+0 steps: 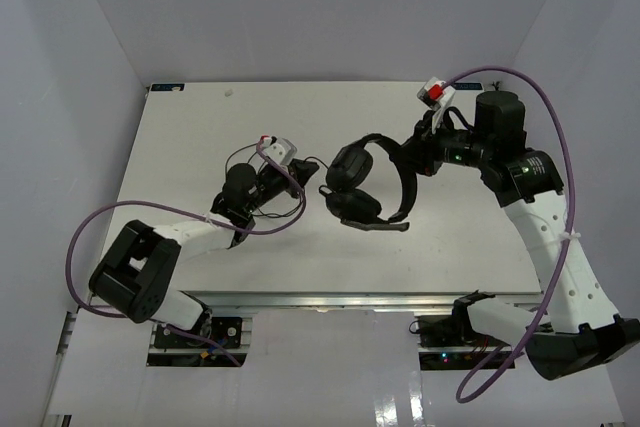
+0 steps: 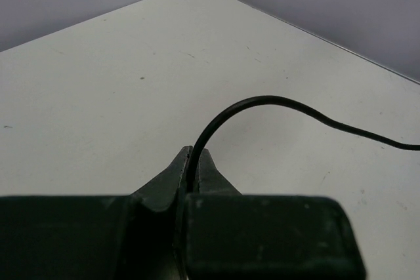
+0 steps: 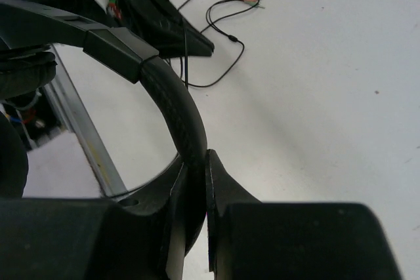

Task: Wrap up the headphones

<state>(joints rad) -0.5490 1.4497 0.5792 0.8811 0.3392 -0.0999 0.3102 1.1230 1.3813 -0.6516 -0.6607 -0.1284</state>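
Top external view: the right gripper (image 1: pixel 412 159) clamps the headband (image 3: pixel 177 106) of the headphones (image 1: pixel 348 167) in the middle; the left gripper (image 1: pixel 303 169) pinches the cord (image 2: pixel 262 101), which trails loose, so wrapping seems barely begun.

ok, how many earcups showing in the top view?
2. The upper earcup is mid-table, left of the headband; the lower earcup is just below it in the picture. The right claw grips the headband.
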